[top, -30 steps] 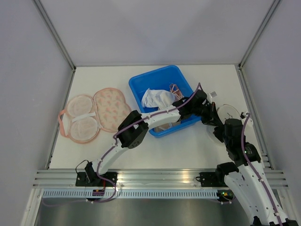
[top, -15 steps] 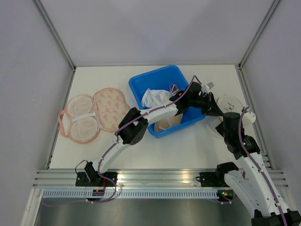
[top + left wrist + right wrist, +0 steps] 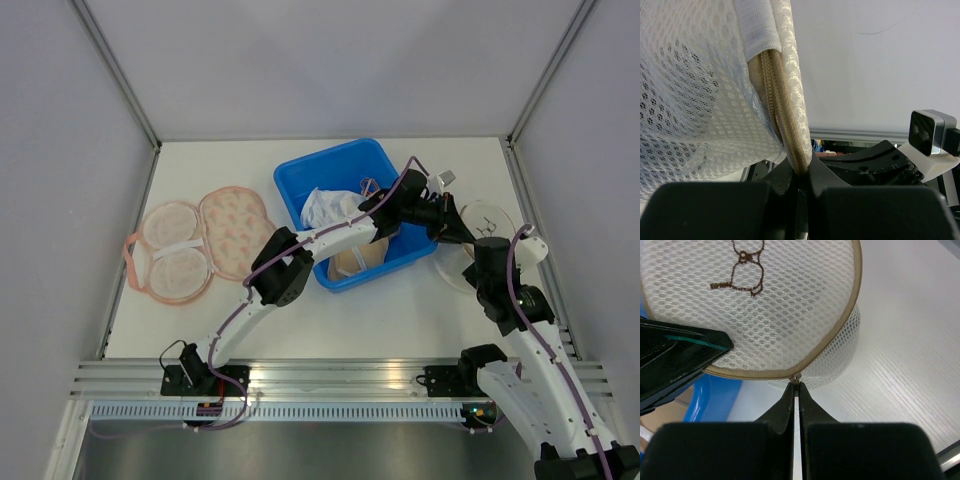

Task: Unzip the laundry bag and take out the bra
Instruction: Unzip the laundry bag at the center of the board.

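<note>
The laundry bag (image 3: 489, 221) is a round white mesh pouch with a brown embroidered figure and a tan zipper seam. It sits at the right of the table, beside the blue bin. My left gripper (image 3: 441, 217) reaches across the bin and is shut on the bag's tan zipper seam (image 3: 788, 131), gripping its edge (image 3: 801, 172). My right gripper (image 3: 797, 386) is shut on the small metal zipper pull (image 3: 796, 378) at the bag's near rim; it also shows in the top view (image 3: 476, 247). The zipper looks closed. The bra inside is hidden.
A blue bin (image 3: 300, 176) in the middle holds white cloth (image 3: 330, 208) and tan items. A pink floral bra-shaped piece (image 3: 198, 244) lies open at the left. The left arm spans the bin. Metal frame posts stand at the table's far corners.
The bag and both grippers have shifted a little toward the back right over the last second. The right wrist has turned a little at the bag's near rim. Both grips are unchanged.
</note>
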{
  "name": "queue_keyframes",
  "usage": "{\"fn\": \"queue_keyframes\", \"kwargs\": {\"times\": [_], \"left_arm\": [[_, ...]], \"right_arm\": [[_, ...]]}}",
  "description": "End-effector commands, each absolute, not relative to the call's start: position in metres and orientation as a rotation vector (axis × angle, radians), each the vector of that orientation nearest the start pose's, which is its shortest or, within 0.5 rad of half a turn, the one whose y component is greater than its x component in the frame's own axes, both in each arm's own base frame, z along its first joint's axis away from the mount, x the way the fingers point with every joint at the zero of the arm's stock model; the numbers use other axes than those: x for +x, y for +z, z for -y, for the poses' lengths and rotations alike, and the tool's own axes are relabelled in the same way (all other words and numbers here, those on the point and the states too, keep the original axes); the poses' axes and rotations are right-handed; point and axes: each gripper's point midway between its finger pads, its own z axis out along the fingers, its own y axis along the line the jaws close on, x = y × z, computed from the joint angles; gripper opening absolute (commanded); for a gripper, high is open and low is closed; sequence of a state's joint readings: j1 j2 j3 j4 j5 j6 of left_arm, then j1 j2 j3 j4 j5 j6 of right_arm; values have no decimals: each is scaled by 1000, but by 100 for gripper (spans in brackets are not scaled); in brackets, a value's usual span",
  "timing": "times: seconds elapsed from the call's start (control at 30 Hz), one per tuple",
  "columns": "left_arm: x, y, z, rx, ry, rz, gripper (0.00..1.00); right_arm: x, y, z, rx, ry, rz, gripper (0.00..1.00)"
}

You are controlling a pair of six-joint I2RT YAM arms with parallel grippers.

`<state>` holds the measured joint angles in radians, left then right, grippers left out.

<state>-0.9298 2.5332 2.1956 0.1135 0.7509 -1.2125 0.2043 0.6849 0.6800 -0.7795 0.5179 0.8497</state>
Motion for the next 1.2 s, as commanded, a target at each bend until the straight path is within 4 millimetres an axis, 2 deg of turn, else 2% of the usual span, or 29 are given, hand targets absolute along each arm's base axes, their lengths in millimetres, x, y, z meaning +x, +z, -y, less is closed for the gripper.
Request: {"fn": "queue_keyframes", "kwargs": {"times": [0.0, 0.03, 0.07, 0.1, 0.13, 0.2, 0.3, 0.33, 0.37, 0.43, 0.47, 0.57, 0.7, 0.8, 0.87, 1.03, 1.1, 1.17], "left_arm": [[275, 197, 614, 398, -1999, -2328, 15], [275, 198, 612, 401, -1978, -2337, 20], [275, 199, 611, 402, -1954, -2339, 32], [274, 192, 607, 409, -1904, -2376, 37], [276, 200, 603, 402, -1868, -2361, 44], [277, 196, 594, 411, -1767, -2400, 51], [287, 210, 582, 396, -1640, -2374, 60], [292, 203, 577, 354, -1569, -2398, 66], [292, 218, 571, 366, -1546, -2362, 68], [297, 221, 562, 341, -1482, -2356, 73], [297, 233, 558, 351, -1473, -2329, 74], [293, 239, 551, 350, -1443, -2331, 74], [287, 228, 542, 317, -1373, -2399, 73], [287, 215, 532, 268, -1252, -2447, 72], [287, 210, 530, 235, -1244, -2472, 73], [283, 204, 540, 203, -1302, -2513, 72], [280, 208, 547, 212, -1349, -2512, 72], [278, 200, 554, 199, -1373, -2533, 71]], "right_arm": [[218, 155, 8, 941, 34, -2020, 0], [219, 156, 3, 936, 77, -2010, 0], [220, 155, 0, 941, 107, -2006, 0], [220, 151, -3, 940, 123, -2013, 0], [222, 154, -7, 935, 163, -2001, 0], [224, 156, -10, 933, 185, -1992, 0], [229, 161, -13, 925, 208, -1981, 0], [231, 159, -14, 923, 211, -1992, 0], [233, 159, -16, 922, 218, -1994, 0], [236, 158, -19, 920, 234, -1996, 0], [237, 158, -21, 918, 252, -1996, 0], [241, 163, -24, 922, 285, -1971, 0], [249, 173, -28, 915, 323, -1941, 0], [253, 177, -29, 918, 330, -1932, 0], [255, 181, -30, 916, 338, -1924, 0], [258, 184, -32, 911, 359, -1914, 0], [258, 183, -32, 911, 359, -1918, 0], [257, 182, -33, 908, 361, -1922, 0]]}}
